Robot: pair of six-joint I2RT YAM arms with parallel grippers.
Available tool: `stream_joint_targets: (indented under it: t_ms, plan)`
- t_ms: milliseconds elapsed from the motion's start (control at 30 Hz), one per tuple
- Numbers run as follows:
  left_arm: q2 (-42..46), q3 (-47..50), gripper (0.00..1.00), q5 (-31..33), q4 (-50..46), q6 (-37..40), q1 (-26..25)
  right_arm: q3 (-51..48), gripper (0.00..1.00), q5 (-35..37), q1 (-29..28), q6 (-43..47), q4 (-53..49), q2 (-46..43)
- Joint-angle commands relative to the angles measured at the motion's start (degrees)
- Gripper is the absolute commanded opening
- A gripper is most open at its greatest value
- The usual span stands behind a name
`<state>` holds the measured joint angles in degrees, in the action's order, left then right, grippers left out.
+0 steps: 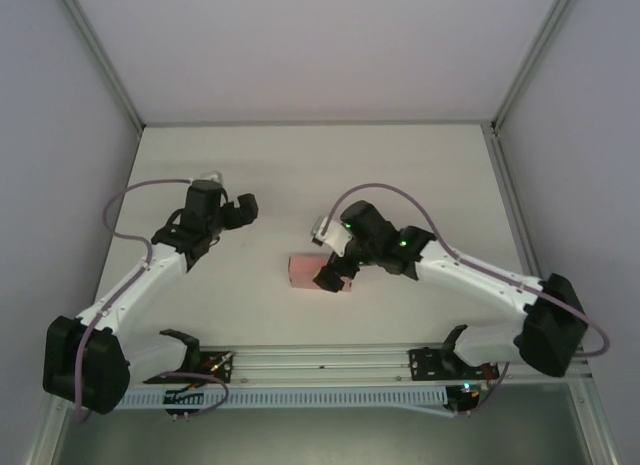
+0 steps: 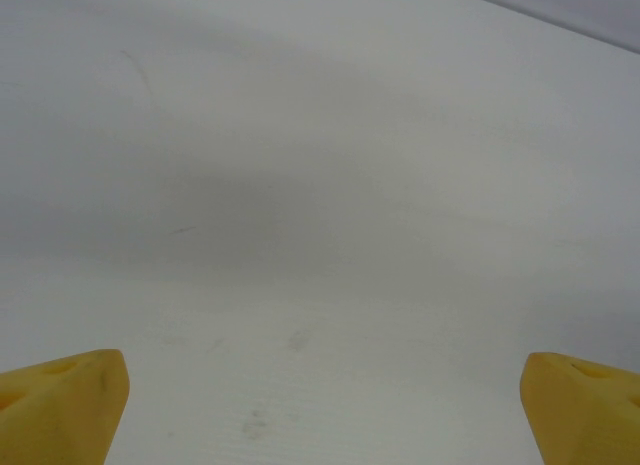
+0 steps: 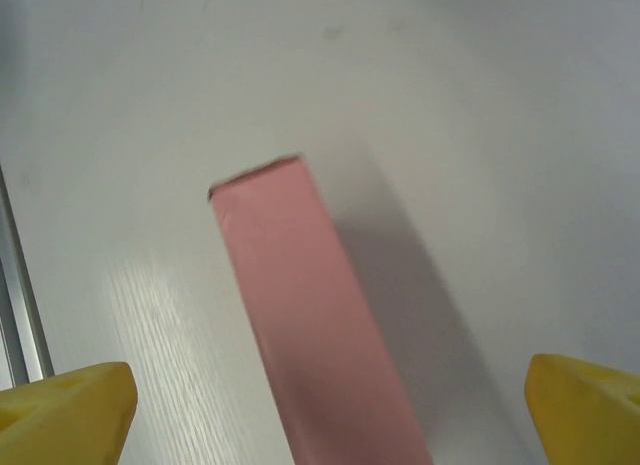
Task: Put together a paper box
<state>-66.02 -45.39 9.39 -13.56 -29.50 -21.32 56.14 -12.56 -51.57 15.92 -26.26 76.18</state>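
The paper box (image 1: 303, 271) is a small closed pale pink box lying on the white table near the middle. My right gripper (image 1: 335, 276) hovers over its right end. In the right wrist view the paper box (image 3: 310, 325) runs lengthwise between the yellow fingertips (image 3: 70, 410), which stand far apart with a clear gap to the box on each side, so the right gripper (image 3: 325, 415) is open. My left gripper (image 1: 241, 209) is up and to the left of the box, well apart from it. In its wrist view the left gripper (image 2: 320, 405) is open over bare table.
An aluminium rail (image 1: 320, 361) runs along the near edge between the arm bases, and its end shows as a rail (image 3: 20, 295) left of the box. Grey walls with metal posts (image 1: 100, 55) close in the table (image 1: 420, 165) at back and sides.
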Motion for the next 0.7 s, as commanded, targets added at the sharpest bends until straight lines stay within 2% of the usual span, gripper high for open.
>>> stream_joint_targets:
  t_ms: [0, 167, 233, 333, 433, 667]
  plan:
    - [-1.1, -1.7, 1.0, -2.0, -0.3, 3.2, 1.5, 7.6, 1.0, 1.2, -1.9, 16.2, -14.8, 6.7]
    - [-1.5, -1.4, 1.0, -2.7, 0.3, 4.2, 2.1, 14.0, 1.0, 14.7, -4.7, 18.7, -17.6, 17.1]
    - [-1.5, -1.3, 1.0, -3.0, 0.5, 4.6, 2.2, 16.0, 0.98, 17.8, -4.8, 19.0, -19.0, 20.9]
    - [-1.4, -1.2, 1.0, -3.1, 0.3, 5.1, 2.4, 19.3, 0.84, 18.9, -5.3, 19.9, -22.4, 26.1]
    - [-1.4, -1.1, 1.0, -3.2, 0.3, 5.7, 2.6, 19.8, 0.74, 18.7, -5.9, 21.1, -21.4, 28.4]
    - [-0.2, -0.3, 1.0, -3.8, 1.3, 6.1, 2.6, 19.8, 0.43, 17.9, -6.3, 22.7, -19.0, 27.8]
